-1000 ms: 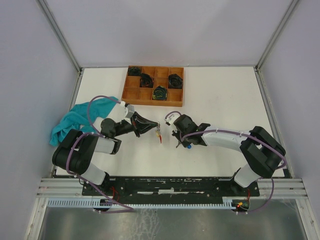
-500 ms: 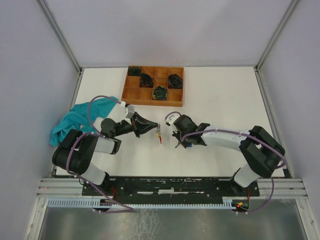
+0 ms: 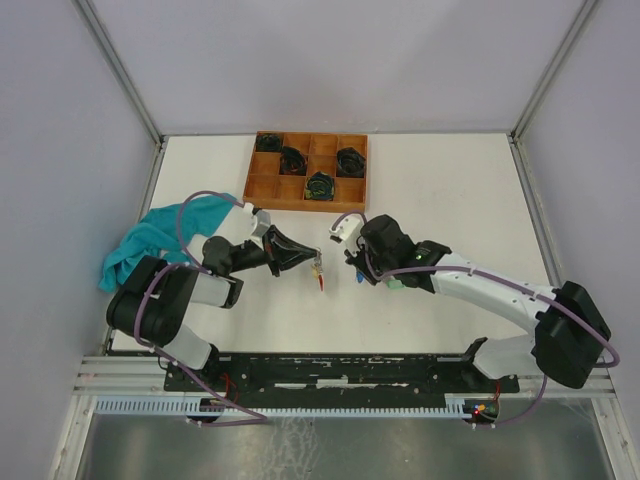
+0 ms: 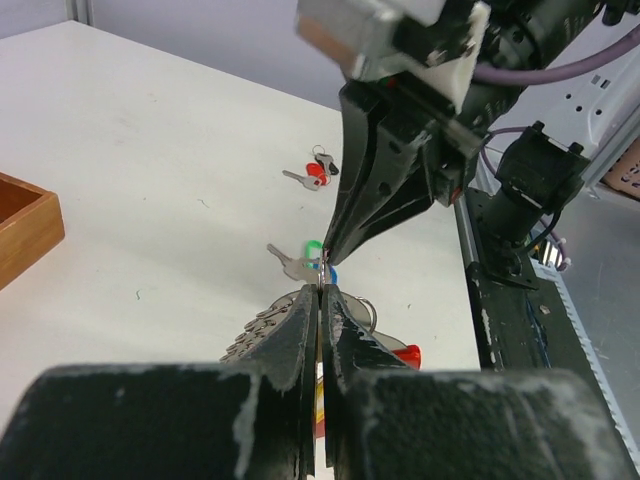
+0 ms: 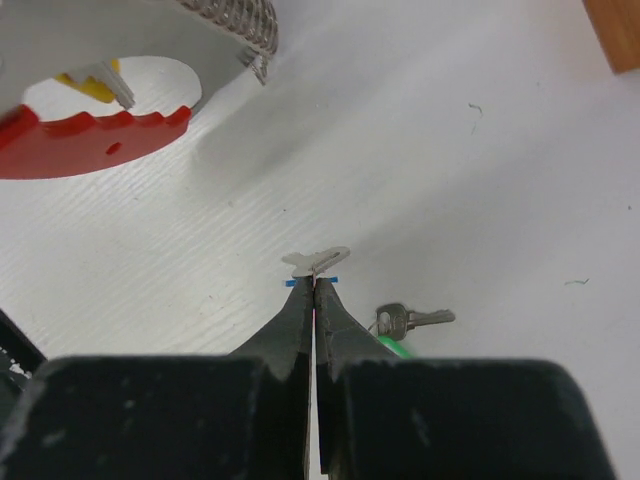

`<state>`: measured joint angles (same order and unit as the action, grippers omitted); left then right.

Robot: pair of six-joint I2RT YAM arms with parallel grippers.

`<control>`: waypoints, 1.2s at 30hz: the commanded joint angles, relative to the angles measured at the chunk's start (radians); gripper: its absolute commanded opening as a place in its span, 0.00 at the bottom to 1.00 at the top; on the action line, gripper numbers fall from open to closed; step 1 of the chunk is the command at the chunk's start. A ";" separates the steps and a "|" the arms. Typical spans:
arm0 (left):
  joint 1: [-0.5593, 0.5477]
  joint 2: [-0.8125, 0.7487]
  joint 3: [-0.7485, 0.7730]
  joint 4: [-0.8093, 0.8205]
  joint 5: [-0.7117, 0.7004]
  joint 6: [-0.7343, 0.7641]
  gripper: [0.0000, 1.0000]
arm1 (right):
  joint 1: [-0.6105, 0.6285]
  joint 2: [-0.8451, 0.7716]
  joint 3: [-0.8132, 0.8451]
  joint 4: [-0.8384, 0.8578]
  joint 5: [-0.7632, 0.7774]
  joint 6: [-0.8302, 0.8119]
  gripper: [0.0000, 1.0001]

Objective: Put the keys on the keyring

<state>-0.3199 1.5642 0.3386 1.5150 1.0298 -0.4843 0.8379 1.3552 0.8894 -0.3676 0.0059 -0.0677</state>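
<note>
My left gripper (image 3: 313, 256) (image 4: 320, 291) is shut on the thin metal keyring, which it holds well above the table. A red tag (image 4: 404, 353) (image 5: 90, 140), a yellow tag (image 5: 88, 84) and a metal chain (image 4: 252, 334) hang from the ring. My right gripper (image 3: 357, 272) (image 5: 315, 283) is shut on a silver key with a blue tag (image 5: 318, 261). Its tip sits right in front of the left jaws (image 4: 328, 250). A silver key with a green tag (image 5: 412, 320) (image 4: 298, 262) lies on the table under the right gripper.
A wooden tray (image 3: 262, 185) with black coiled bundles (image 3: 320, 186) stands at the back. A teal cloth (image 3: 150, 240) lies at the left edge. A second red-tagged key bunch (image 4: 315, 175) lies on the table beyond the right gripper.
The right arm has stretched out, its elbow swinging right. The right gripper has risen with the blue-tagged key. The left gripper has stayed still on the keyring.
</note>
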 commanded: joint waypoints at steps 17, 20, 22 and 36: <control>-0.005 0.051 0.039 0.213 0.174 0.040 0.03 | 0.006 -0.091 0.123 0.020 -0.320 -0.264 0.01; -0.006 0.054 0.046 0.213 0.205 0.055 0.03 | 0.007 -0.080 0.137 0.030 -0.342 -0.274 0.01; -0.008 0.057 0.048 0.213 0.212 0.062 0.03 | 0.006 -0.069 0.146 0.030 -0.364 -0.281 0.01; -0.025 0.078 0.069 0.214 0.242 0.068 0.03 | 0.015 -0.002 0.229 -0.051 -0.371 -0.296 0.01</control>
<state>-0.3382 1.6310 0.3706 1.5196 1.2411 -0.4591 0.8455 1.3586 1.0599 -0.4240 -0.3256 -0.3470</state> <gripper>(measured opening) 0.043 0.015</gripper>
